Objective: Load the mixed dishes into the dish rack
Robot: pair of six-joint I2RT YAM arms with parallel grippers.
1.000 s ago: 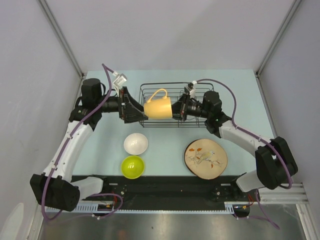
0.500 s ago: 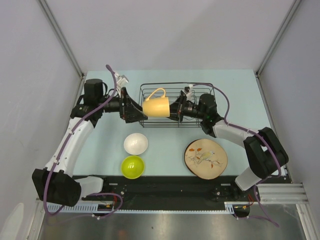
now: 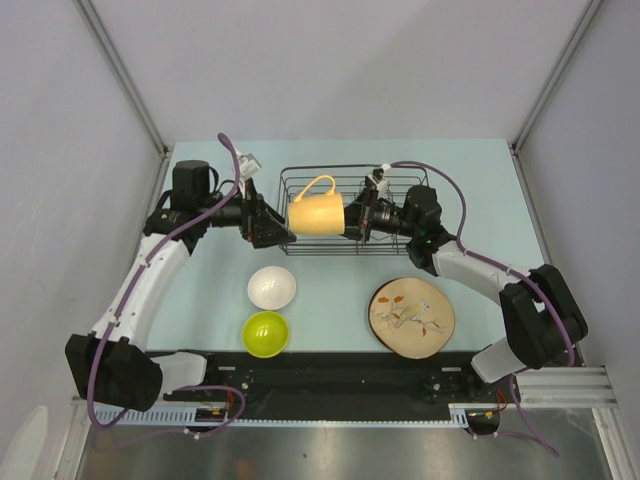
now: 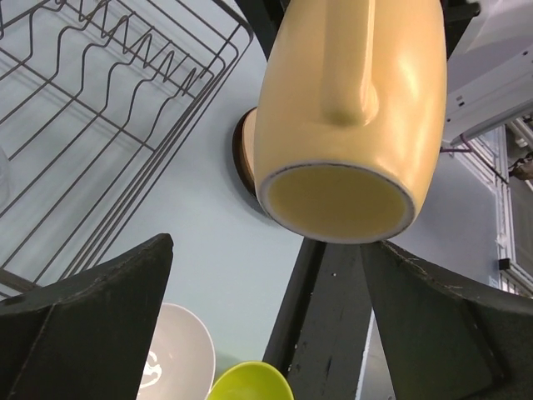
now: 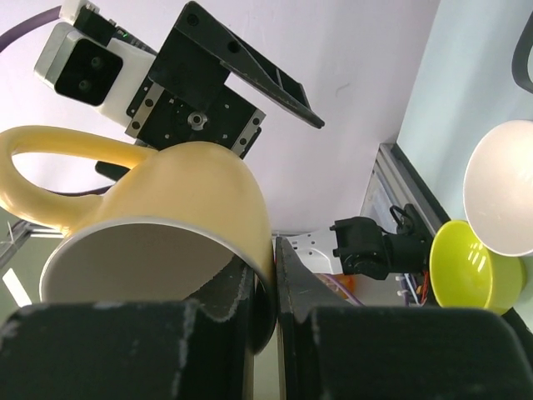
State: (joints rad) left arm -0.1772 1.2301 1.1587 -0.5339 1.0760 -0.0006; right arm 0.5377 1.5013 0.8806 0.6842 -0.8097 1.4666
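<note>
The yellow-orange mug (image 3: 315, 214) hangs on its side above the black wire dish rack (image 3: 400, 173), handle up. My right gripper (image 3: 347, 222) is shut on its rim, one finger inside and one outside (image 5: 275, 275). My left gripper (image 3: 283, 230) stands open just left of the mug's base (image 4: 337, 200), its fingers (image 4: 108, 308) apart from it. In front of the rack, the small white bowl (image 3: 271, 287), the lime-green bowl (image 3: 266, 333) and the leaf-pattern plate (image 3: 412, 317) lie on the table. The rack's prongs (image 4: 92, 125) show in the left wrist view.
Grey walls enclose the pale blue table (image 3: 480, 200) on three sides. The black rail (image 3: 340, 375) carrying the arm bases runs along the near edge. Both bowls also appear in the right wrist view, white bowl (image 5: 500, 183) and green bowl (image 5: 466, 267).
The mug has stayed over the rack in the right gripper, shifting only slightly. The right arm's elbow swung inward, then back out. The left gripper stayed open beside the mug.
</note>
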